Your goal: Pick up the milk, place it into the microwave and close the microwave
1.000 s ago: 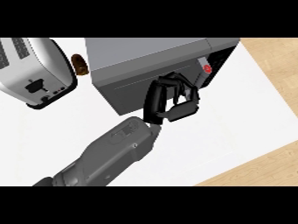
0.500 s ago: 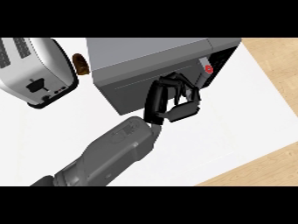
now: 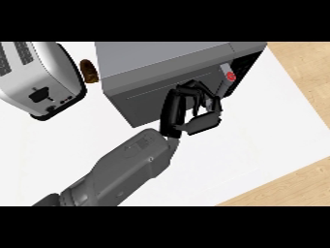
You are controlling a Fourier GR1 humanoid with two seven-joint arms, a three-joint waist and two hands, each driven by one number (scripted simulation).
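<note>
My left hand [image 3: 190, 110] rests against the microwave [image 3: 160, 72] door, fingers [image 3: 196, 94] curled, holding nothing I can see. The milk is out of sight. The door looks stiff; I'd push at its free edge.

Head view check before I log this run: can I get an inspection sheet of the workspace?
Surface: white counter top; wood-coloured area beyond its right edge.
Job's things: grey microwave, door nearly shut against the body, red mark near its right side; milk not seen.
Clutter: silver toaster at left; small brown item between toaster and microwave; dark round rim at the left edge.
Robot hands: one robot hand, fingers curled, against the microwave's front; it is the left one; the other not in view.
Cables: nothing seen.
Surroundings: nothing seen beyond the counter.
</note>
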